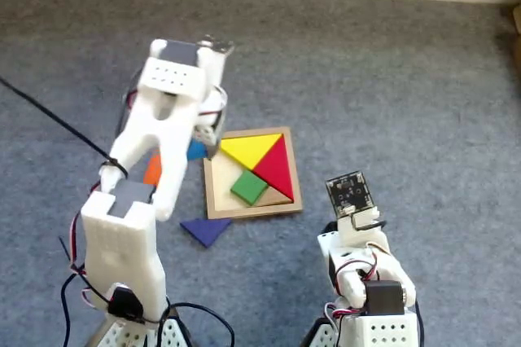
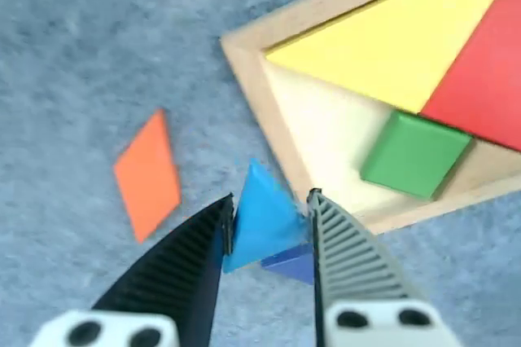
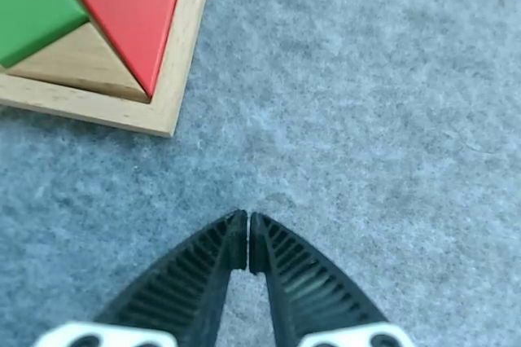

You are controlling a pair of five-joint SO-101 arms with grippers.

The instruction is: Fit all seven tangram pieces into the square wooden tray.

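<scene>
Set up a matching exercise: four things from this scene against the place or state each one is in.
1 red triangle
2 light blue triangle
3 orange parallelogram
4 right gripper

A shut, above bare carpet
B flat on the carpet, outside the tray
C inside the tray
D gripped by the left gripper

Pairs: 1-C, 2-D, 3-B, 4-A

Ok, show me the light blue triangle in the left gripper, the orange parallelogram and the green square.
light blue triangle (image 2: 259,217), left wrist view, middle of its face
orange parallelogram (image 2: 148,174), left wrist view, middle of its top
green square (image 2: 417,151), left wrist view, middle of its top
</scene>
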